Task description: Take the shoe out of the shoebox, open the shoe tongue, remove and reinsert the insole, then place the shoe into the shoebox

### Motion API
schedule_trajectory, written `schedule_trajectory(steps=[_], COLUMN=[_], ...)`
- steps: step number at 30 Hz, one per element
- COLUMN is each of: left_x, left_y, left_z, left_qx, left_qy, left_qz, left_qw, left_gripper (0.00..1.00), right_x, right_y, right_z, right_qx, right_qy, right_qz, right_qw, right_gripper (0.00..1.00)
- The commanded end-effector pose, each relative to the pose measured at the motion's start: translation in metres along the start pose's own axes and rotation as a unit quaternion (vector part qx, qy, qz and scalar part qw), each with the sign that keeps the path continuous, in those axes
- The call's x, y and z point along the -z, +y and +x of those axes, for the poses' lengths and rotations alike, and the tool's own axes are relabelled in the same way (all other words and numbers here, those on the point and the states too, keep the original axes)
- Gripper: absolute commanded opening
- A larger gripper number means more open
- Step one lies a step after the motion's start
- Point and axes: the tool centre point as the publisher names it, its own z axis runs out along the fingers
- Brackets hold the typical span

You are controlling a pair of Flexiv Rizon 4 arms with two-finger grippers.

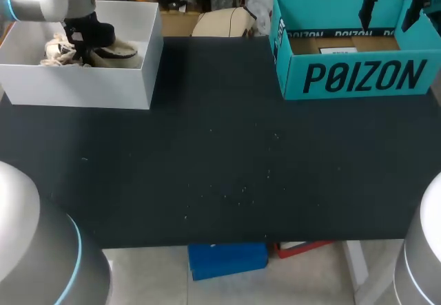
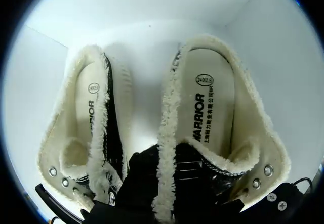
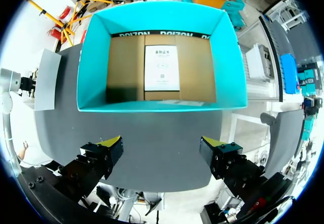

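Two black shoes with cream fleece lining lie side by side in a white shoebox [image 1: 83, 88]. In the left wrist view the nearer shoe [image 2: 207, 107] has its insole showing, and the second shoe [image 2: 86, 123] lies beside it. My left gripper [image 1: 84, 35] is down inside the box, and its dark fingers [image 2: 147, 183] are shut on the fleecy collar edge of the nearer shoe; the yellow tips are hidden. My right gripper [image 1: 389, 12] hangs open above a teal box [image 1: 358, 78], its fingers spread wide [image 3: 164, 150] with nothing between them.
The teal box [image 3: 91, 82] holds only a white paper sheet [image 3: 162, 67] on its cardboard floor. Between the two boxes lies the dark tabletop [image 1: 220, 167]. The white box stands at the back left, the teal one at the back right.
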Motion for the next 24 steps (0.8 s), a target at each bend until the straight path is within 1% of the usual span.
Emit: schedule_trajectory(steps=[1,2,5,6,10,12,15,18,20,21,24], left_x=[0.030,0.041,0.067,0.075,0.127,0.153,0.192,0.227,0.244,0.256,0.276], left_y=[0.001,0.001,0.000,0.001,0.001,0.000,-0.006,-0.018,-0.028,-0.037,-0.062], left_z=[0.009,0.012,0.017,0.018,0.022,0.023,0.025,0.029,0.032,0.036,0.044], left_qx=[-0.013,-0.020,-0.034,-0.040,-0.053,-0.048,-0.040,-0.029,-0.023,-0.022,-0.016], left_qy=[-0.002,-0.004,-0.006,-0.008,-0.015,-0.009,-0.013,-0.024,-0.036,-0.042,-0.055], left_qz=[0.006,0.004,0.008,0.004,-0.008,-0.017,-0.026,-0.025,-0.028,-0.032,-0.034], left_qw=[1.000,1.000,0.999,0.999,0.998,0.999,0.999,0.999,0.999,0.998,0.998], left_gripper=[0.00,0.00,0.00,0.00,0.00,0.00,0.00,0.00,0.00,0.00,0.00], right_x=[0.000,0.000,0.000,0.000,0.000,0.000,0.000,0.000,0.000,0.000,0.000], right_y=[0.000,0.000,0.000,0.000,0.000,0.000,0.000,0.000,0.000,0.000,0.000], right_z=[0.000,0.000,0.000,0.000,0.000,0.000,0.000,0.000,0.000,0.000,0.000], right_qx=[0.000,0.000,0.000,0.000,0.000,0.000,0.000,0.000,0.000,0.000,0.000], right_qy=[0.000,0.000,0.000,0.000,0.000,0.000,0.000,0.000,0.000,0.000,0.000], right_qz=[0.000,0.000,0.000,0.000,0.000,0.000,0.000,0.000,0.000,0.000,0.000], right_qw=[1.000,1.000,1.000,1.000,1.000,1.000,1.000,1.000,1.000,1.000,1.000], right_gripper=[1.00,1.00,1.00,1.00,1.00,1.00,1.00,1.00,1.00,1.00,1.00])
